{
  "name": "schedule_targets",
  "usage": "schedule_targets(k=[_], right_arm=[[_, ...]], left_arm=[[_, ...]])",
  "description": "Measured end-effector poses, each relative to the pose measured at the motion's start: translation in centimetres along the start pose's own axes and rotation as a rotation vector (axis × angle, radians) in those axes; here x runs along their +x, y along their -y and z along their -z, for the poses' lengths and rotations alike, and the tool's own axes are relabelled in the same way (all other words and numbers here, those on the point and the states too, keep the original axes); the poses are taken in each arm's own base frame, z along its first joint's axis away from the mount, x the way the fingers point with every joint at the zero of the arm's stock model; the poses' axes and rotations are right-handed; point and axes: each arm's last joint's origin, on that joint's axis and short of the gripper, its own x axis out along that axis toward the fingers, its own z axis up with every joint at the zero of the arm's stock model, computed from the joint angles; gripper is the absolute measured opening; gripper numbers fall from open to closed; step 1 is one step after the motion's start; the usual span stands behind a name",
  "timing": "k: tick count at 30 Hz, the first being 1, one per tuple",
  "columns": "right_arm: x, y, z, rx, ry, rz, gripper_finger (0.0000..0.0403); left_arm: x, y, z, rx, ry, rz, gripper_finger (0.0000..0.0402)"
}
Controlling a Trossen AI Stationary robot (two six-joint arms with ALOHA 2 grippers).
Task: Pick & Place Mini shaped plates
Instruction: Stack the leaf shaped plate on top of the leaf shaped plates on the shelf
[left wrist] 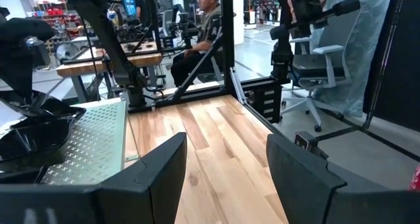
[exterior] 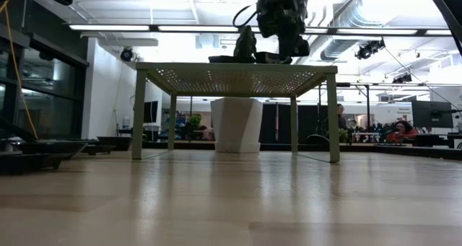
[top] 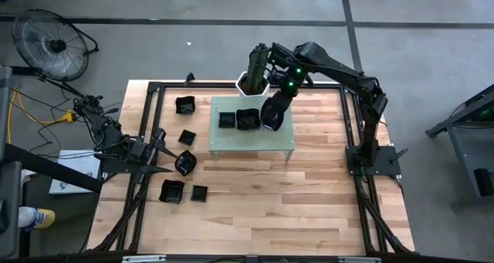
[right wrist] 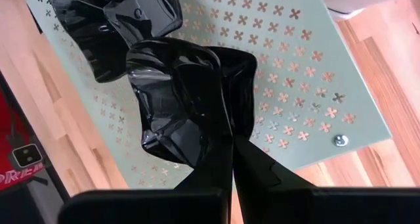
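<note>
1. Glossy black is all I see past my right gripper (right wrist: 230, 165): its fingers are pressed together on the rim of a mini shaped plate (right wrist: 190, 99), which hangs just ahead of the fingertips above the pale green perforated stand (top: 285, 136).
2. Beyond that held plate, further from the claw, a second black plate (right wrist: 115, 27) already sits on the stand; in the high view a smaller plate (top: 226, 119) lies beside it on the far side from my gripper.
3. I judge the step in hand to be setting this plate down on the stand. To do it well I would lower until the plate's base rests flat on the perforated top, clear of the neighbouring plate's rim, and only then spread the fingers.
4. The pinch is on a thin, slick edge, so I would keep the wrist steady and avoid tilting; a slip here could drop the plate onto its neighbour.
5. My left gripper (top: 166, 151) waits with fingers spread at the table's left side, with several more plates (top: 185, 163) lying just around it on the wooden table (top: 309, 209).
6. A white planter (top: 252, 83) stands just behind the stand; I would keep the right arm off it.
</note>
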Motion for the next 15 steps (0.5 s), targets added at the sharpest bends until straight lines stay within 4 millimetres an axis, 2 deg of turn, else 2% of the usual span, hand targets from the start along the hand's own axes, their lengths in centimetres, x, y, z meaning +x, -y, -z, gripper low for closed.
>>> schedule_targets(k=[9,15], right_arm=[[0.01,-0.01,0.08,0.013,-0.008,0.004,0.0002],[0.01,-0.01,0.20,0.034,-0.020,0.006,0.0019]], left_arm=[[0.00,0.00,0.00,-0.003,0.000,0.000,0.0206],[0.00,0.00,0.00,-0.007,0.000,0.001,0.0206]])
